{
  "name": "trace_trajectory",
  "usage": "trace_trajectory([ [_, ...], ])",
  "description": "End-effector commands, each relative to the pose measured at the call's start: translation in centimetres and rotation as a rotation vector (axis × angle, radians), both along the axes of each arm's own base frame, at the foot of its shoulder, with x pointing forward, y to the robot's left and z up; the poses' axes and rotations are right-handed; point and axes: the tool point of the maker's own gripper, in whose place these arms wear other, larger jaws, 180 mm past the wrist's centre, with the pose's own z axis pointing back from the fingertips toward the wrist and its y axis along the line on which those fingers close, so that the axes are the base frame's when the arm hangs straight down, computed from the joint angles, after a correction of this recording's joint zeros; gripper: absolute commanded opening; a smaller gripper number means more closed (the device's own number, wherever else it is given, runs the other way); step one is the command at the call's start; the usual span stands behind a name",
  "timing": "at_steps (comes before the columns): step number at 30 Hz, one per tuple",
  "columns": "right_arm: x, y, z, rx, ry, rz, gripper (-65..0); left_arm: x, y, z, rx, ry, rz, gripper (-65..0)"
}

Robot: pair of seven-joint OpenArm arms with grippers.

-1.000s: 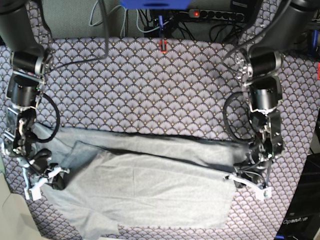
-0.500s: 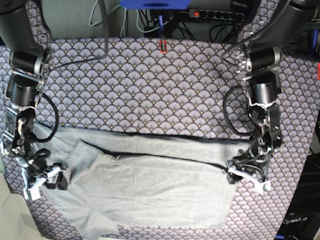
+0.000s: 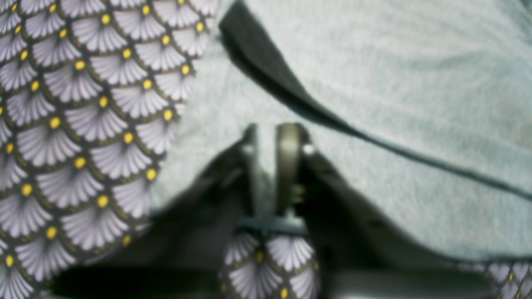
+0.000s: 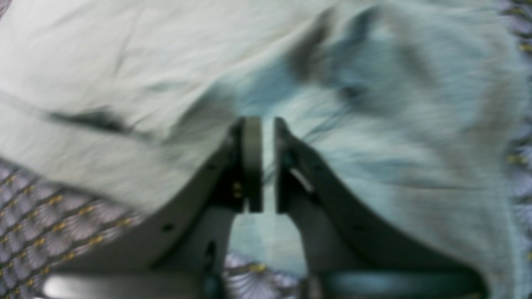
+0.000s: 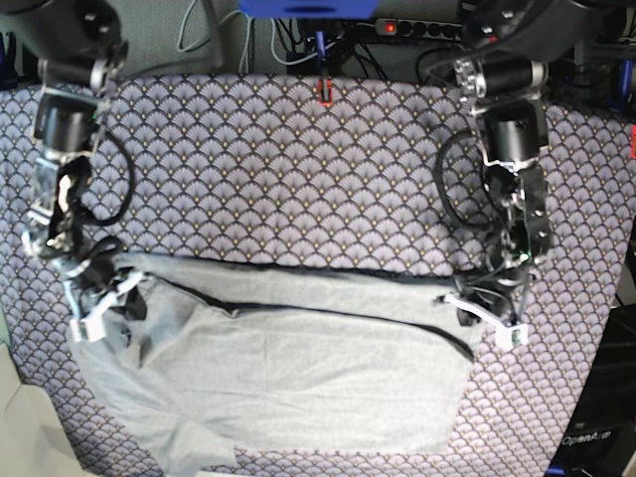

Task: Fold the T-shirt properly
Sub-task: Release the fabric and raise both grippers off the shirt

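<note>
The light grey T-shirt (image 5: 298, 378) lies spread across the near half of the table, with a dark fold line running across it. My left gripper (image 5: 480, 318) is at the shirt's right edge. In the left wrist view its fingertips (image 3: 286, 141) are slightly open and closing over the T-shirt (image 3: 395, 104) near its edge. My right gripper (image 5: 102, 306) is at the shirt's left end. In the blurred right wrist view it (image 4: 268, 124) is slightly open and closing over the T-shirt.
A purple-grey fan-scale cloth (image 5: 298, 169) covers the table and is also in both wrist views (image 3: 83, 124) (image 4: 41, 216). A red clip (image 5: 323, 91), a power strip (image 5: 427, 28) and cables sit at the back edge. A black box (image 5: 596, 437) stands at the lower right.
Both grippers have moved toward the far side of the table. The shirt's dark fold line has stayed about where it was.
</note>
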Motion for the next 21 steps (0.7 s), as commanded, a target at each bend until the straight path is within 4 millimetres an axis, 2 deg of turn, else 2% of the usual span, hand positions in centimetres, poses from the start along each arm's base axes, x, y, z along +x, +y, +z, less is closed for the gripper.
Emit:
trace_trajectory([
  [1,1.5,0.1,3.7,0.002,-0.119,0.010,-65.0,1.7,0.1,2.7,0.010,-0.062,-0.013,-65.0],
  [3,0.6,2.8,3.6,-0.002,-0.128,0.067,-65.0,1.3,-0.5,2.0,0.015,-0.011,-0.042,-65.0],
  [6,-1.0,6.5,3.0,-0.034,-0.122,0.174,-65.0,1.4,-0.6,3.8,0.035,-0.031,-0.057,-65.0],
  [10,-2.1,10.3,2.5,-0.038,-0.118,0.273,-65.0,0.2,-0.4,5.0,0.061,-0.054,-0.056,-65.0],
  [13,-2.5,11.1,0.9,-0.011,-0.076,0.278,-65.0,-1.0,0.0,5.1,0.090,-0.048,-0.057,-65.0],
  [16,-2.5,11.1,-0.2,0.003,-0.044,0.269,-65.0,-2.1,0.3,4.2,0.098,-0.029,-0.056,-65.0],
  [21,-1.7,10.9,-0.2,0.008,-0.041,0.262,-64.9,-3.7,1.4,2.5,0.115,0.013,-0.051,-65.0],
])
